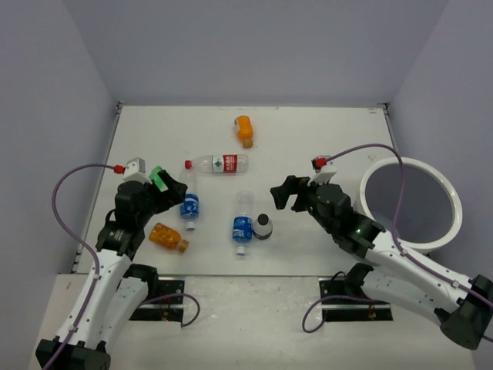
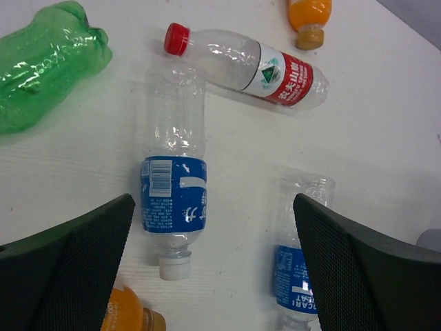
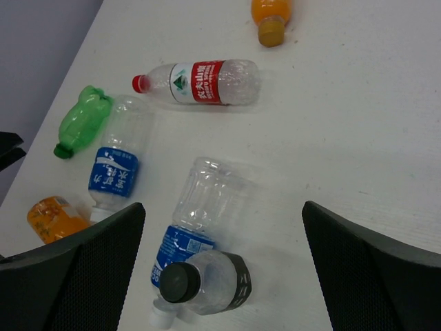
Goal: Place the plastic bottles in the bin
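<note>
Fingers [image 2: 76, 262] wide apart on the left gripper [image 2: 212, 207], nothing held! In the left wrist view we hang over a clear plastic bottle with a blue label and white cap [image 2: 172, 200], lying flat. A second blue-labelled bottle [image 2: 298, 272] lies to its right. A longer clear red-labelled bottle [image 2: 262, 69] sits just beyond its base, and a crumpled green bottle [image 2: 48, 65] is off left.

Over to the right wrist: the right gripper [image 3: 222, 214] is spread too, empty, above that second blue-labelled bottle, with a stubby clear black-capped bottle [image 3: 207, 283] touching it. We judge them all empty: light, thin-walled, slick, quick to roll or dent. Best bite is across the labelled middle, square to the long axis.

From the top we get a flat white tabletop [image 1: 323, 139] with lilac-grey walls [image 1: 231, 46] around it. One short orange bottle [image 1: 244, 129] lies far back, another orange bottle [image 1: 168, 237] by the left arm. The big round white bin [image 1: 449, 223] stands right, well apart from every bottle, beside the right arm.
</note>
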Robot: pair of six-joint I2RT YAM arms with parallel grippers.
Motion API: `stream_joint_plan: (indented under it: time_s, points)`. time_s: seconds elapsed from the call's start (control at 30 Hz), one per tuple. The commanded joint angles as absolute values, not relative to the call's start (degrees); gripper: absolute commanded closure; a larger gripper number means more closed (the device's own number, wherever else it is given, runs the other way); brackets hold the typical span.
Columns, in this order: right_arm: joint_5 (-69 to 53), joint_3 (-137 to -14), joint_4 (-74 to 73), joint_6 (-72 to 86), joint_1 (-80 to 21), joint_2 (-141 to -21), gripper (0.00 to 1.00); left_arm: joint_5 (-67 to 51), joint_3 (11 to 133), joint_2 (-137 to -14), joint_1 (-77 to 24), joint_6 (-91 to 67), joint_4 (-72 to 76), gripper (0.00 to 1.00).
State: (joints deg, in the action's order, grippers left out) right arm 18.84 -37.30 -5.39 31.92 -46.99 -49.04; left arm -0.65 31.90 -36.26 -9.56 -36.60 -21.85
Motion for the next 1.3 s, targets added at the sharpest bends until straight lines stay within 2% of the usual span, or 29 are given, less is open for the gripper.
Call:
stream_joint_plan:
  time_s: [0.0,0.3,0.4,0.63,1.0,1.1,1.27]
  points:
    - [15.0,-41.3,-4.6,27.0,-47.5,-46.8,0.01,-0.8,31.2,-37.9,-9.8,-35.8,-20.2,0.0]
    - [24.4,-55.3,-16.7,24.3,-53.2,-55.2,0.01,-0.4,30.9,-37.1,-9.8,-35.8,-20.4,0.0]
    - [28.1,-60.3,-25.0,26.0,-56.6,-58.9,0.01,-0.3,30.8,-35.9,-9.8,-35.8,-20.5,0.0]
    - [29.0,-60.2,-30.7,31.4,-63.9,-65.6,0.01,-0.3,30.7,-35.2,-9.8,-35.8,-20.5,0.0]
    - [24.3,-61.3,-31.1,35.6,-65.0,-76.5,0.02,-0.3,30.6,-34.3,-9.8,-35.6,-20.8,0.0]
    - [25.1,-60.4,-30.9,37.5,-65.0,-77.6,0.09,-0.3,30.6,-34.3,-9.8,-35.7,-20.7,0.0]
    - [27.0,-60.3,-33.0,40.7,-65.0,-80.6,0.32,1.7,30.5,-34.2,-9.8,-35.9,-21.0,0.0]
